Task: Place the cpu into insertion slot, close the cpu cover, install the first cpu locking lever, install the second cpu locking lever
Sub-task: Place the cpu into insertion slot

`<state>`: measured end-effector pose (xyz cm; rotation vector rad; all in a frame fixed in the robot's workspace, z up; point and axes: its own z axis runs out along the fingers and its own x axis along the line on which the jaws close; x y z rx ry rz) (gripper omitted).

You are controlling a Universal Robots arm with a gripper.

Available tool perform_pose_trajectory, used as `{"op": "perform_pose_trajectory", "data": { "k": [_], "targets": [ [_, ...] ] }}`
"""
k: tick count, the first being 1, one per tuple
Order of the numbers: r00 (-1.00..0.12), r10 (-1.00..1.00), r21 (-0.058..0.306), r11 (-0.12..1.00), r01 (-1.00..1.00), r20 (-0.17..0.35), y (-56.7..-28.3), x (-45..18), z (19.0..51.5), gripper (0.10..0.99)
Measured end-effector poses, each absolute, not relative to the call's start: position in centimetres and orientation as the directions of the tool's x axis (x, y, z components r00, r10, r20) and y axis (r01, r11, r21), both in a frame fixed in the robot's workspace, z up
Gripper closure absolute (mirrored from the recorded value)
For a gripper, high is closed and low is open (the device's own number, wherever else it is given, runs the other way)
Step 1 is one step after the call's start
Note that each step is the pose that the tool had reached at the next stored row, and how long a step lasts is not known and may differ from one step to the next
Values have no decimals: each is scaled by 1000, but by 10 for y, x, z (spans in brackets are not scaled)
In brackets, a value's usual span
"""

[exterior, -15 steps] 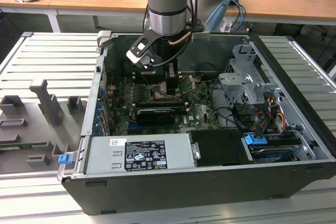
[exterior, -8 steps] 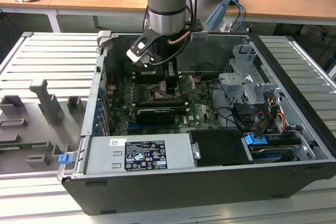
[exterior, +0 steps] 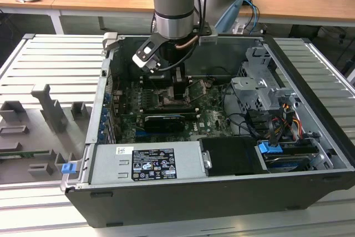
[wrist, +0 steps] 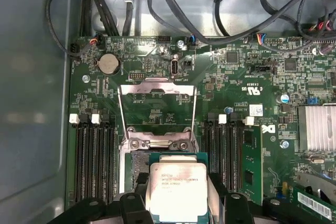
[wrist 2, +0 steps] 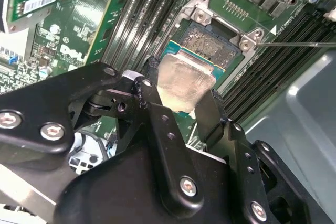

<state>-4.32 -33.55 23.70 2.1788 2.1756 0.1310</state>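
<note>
Exterior view: the arm reaches down into the open computer case [exterior: 166,203], which lies on the slatted metal surface [exterior: 50,65]. The end effector [exterior: 180,90] sits low over the motherboard [exterior: 213,117].

Second wrist view: the end effector [wrist 2: 181,95] is clenched on the cpu [wrist 2: 184,80], one finger on each of two opposite edges. We see the chip silver side up, over the near part of the insertion slot [wrist 2: 223,38]. We can't tell if it is seated. A wire lever [wrist 2: 299,44] juts out beside the socket frame.

First wrist view: same grip. The cpu [wrist: 176,190] is between the fingers [wrist: 131,203], over the insertion slot [wrist: 135,163]. The cpu cover [wrist: 157,88] stands swung open beyond the socket. Memory slots [wrist: 94,156] flank both sides.
</note>
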Motion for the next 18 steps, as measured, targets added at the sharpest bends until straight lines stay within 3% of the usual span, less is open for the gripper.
{"op": "perform_pose_trajectory", "data": {
  "k": [18],
  "targets": [
    [2, 1000, 101, -4, 995, 18, -322, -50, 211, 565]
  ]
}}
